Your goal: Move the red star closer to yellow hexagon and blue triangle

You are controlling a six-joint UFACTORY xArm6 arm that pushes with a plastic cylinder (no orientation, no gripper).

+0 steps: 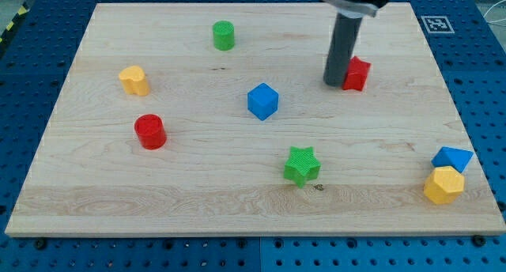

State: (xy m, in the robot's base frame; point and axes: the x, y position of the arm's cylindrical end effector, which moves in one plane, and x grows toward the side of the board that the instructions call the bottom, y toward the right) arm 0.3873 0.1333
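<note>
The red star (357, 73) lies on the wooden board (198, 193) at the view's upper right. My tip (334, 84) stands at the star's left side, touching or almost touching it. The yellow hexagon (443, 185) sits at the view's bottom right corner of the board. The blue triangle (452, 158) lies just above it, touching it. Both are well below and to the right of the star.
A blue cube (263, 101) sits left of my tip near the middle. A green star (302, 165) lies below it. A red cylinder (149, 132) and a yellow block (134, 81) are at the left. A green cylinder (224, 35) is at the top.
</note>
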